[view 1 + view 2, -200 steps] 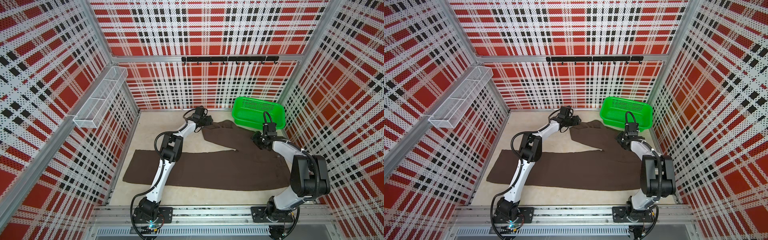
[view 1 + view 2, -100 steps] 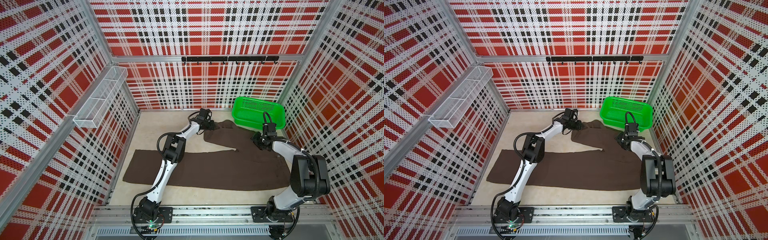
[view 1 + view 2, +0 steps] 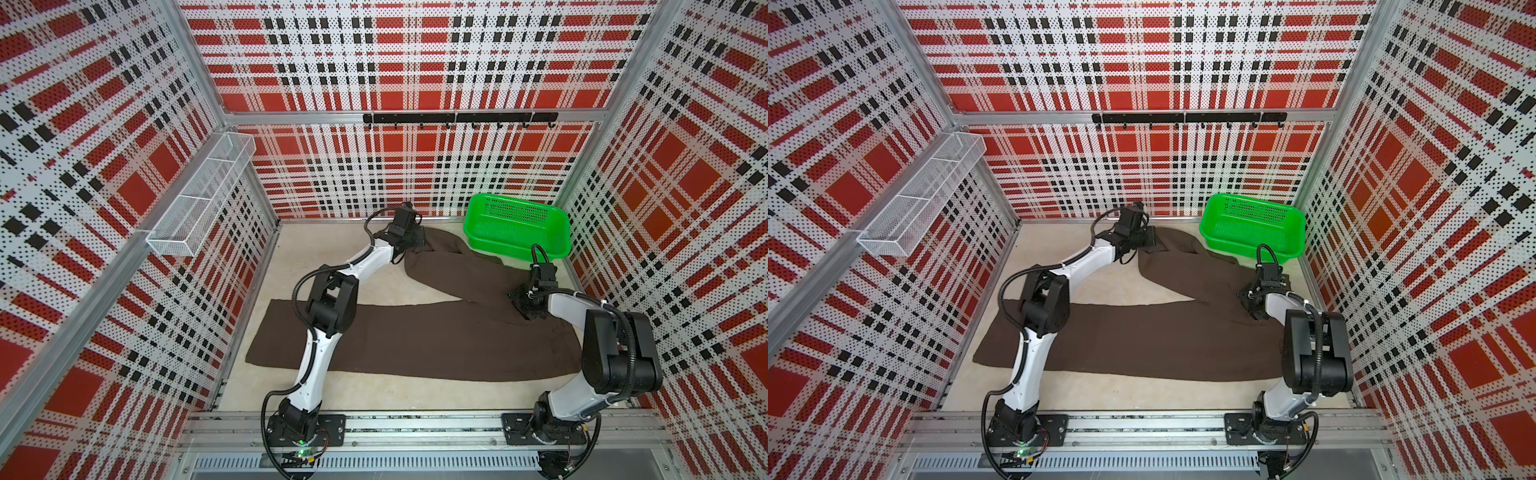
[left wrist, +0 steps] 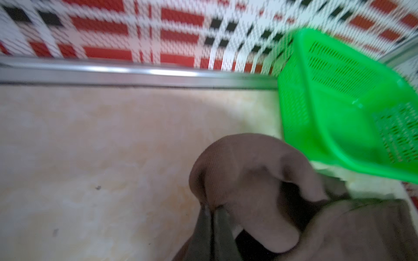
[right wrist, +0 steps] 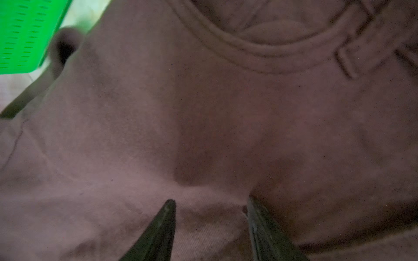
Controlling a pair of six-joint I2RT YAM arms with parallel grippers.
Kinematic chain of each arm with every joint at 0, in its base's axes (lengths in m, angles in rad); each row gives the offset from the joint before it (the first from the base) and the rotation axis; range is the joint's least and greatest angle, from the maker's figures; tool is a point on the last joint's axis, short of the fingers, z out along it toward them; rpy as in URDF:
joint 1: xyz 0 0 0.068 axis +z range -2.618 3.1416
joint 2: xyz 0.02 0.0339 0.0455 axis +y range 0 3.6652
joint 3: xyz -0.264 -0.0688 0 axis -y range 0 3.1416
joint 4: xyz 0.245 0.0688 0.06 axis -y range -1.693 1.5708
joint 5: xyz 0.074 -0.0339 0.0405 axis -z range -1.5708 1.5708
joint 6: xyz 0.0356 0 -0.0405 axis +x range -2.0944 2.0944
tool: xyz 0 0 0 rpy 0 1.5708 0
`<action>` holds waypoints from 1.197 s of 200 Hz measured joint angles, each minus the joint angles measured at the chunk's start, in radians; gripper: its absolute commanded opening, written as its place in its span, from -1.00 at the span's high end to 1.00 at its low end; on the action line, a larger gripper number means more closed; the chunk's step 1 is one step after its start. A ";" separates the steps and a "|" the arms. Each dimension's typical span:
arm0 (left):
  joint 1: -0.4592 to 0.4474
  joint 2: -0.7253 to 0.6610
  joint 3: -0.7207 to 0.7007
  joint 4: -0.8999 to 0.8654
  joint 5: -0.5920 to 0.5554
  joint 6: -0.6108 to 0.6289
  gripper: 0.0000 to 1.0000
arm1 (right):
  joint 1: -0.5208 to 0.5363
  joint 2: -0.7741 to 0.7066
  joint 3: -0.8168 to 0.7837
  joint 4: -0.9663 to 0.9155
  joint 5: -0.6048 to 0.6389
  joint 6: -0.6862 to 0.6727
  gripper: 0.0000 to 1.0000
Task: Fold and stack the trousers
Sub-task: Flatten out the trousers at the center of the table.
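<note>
In both top views, finds trousers (image 3: 415, 340) on the floor (image 3: 332, 266), near leg running left-right, other leg slanting far to a cuff (image 3: 432, 245) clamped in the left tool (image 3: 417, 245); at left wrist, confirms that pinch; at right wrist, shows right tool (image 5: 210, 203) apart, pressing cloth by the waistband (image 5: 260, 52).

left arm (image 3: 316, 357): stretched far forward, elbow raised | left gripper (image 4: 211, 211): jaws closed, pinching a fold of the trousers (image 4: 248, 171) | right arm (image 3: 611, 349): folded back on itself, wrist low | right gripper (image 5: 210, 203): jaws apart, tips down on the trousers
</note>
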 measured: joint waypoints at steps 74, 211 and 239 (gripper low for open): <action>0.024 -0.456 -0.279 0.039 -0.273 -0.100 1.00 | -0.003 -0.028 -0.033 -0.008 0.027 -0.001 -0.01; -0.020 -0.006 0.137 -0.340 -0.345 -0.098 -0.44 | -0.003 -0.058 -0.050 -0.045 0.066 -0.026 0.01; -0.020 -0.019 0.130 -0.378 -0.354 -0.073 -0.69 | -0.003 -0.058 -0.050 -0.045 0.066 -0.032 0.03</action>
